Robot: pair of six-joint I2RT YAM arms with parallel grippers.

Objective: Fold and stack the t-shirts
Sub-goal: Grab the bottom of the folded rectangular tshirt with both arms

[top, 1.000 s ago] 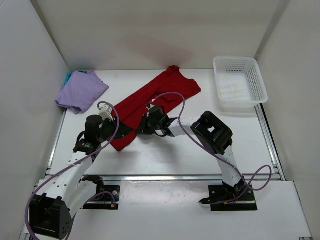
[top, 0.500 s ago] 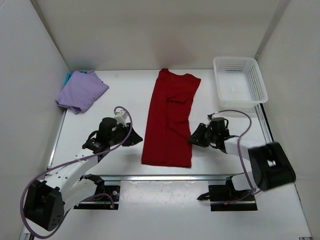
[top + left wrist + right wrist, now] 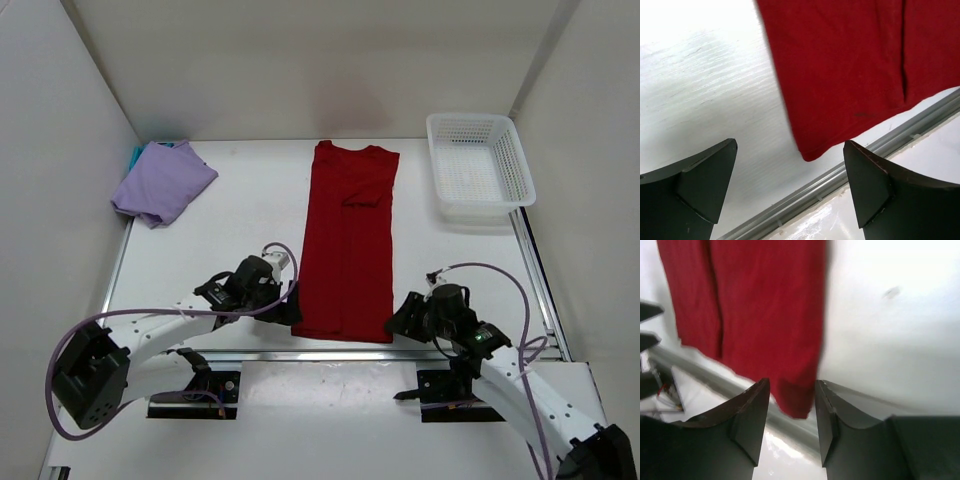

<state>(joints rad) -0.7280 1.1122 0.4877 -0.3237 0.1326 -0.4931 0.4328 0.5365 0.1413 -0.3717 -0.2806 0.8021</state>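
Observation:
The red t-shirt (image 3: pixel 348 240) lies flat as a long folded strip down the middle of the table, its hem at the near edge. My left gripper (image 3: pixel 291 310) sits just off the hem's left corner, jaws wide open and empty; in the left wrist view the red t-shirt (image 3: pixel 840 70) ends just ahead of the left gripper (image 3: pixel 790 145). My right gripper (image 3: pixel 402 320) is at the hem's right corner, open. In the right wrist view the red t-shirt's (image 3: pixel 765 305) corner lies under the gap of the right gripper (image 3: pixel 790 385). The lavender t-shirt (image 3: pixel 163 181) lies bunched at back left over a teal t-shirt (image 3: pixel 135 155).
A white mesh basket (image 3: pixel 520 170) stands at the back right. A metal rail (image 3: pixel 250 353) runs along the table's near edge, right under both grippers. White walls close in the left, back and right sides.
Both arms pulled back to the near edge, drawing the red t-shirt from a slanted heap into a straight strip. Both grippers then opened off its hem corners, the left one fully.

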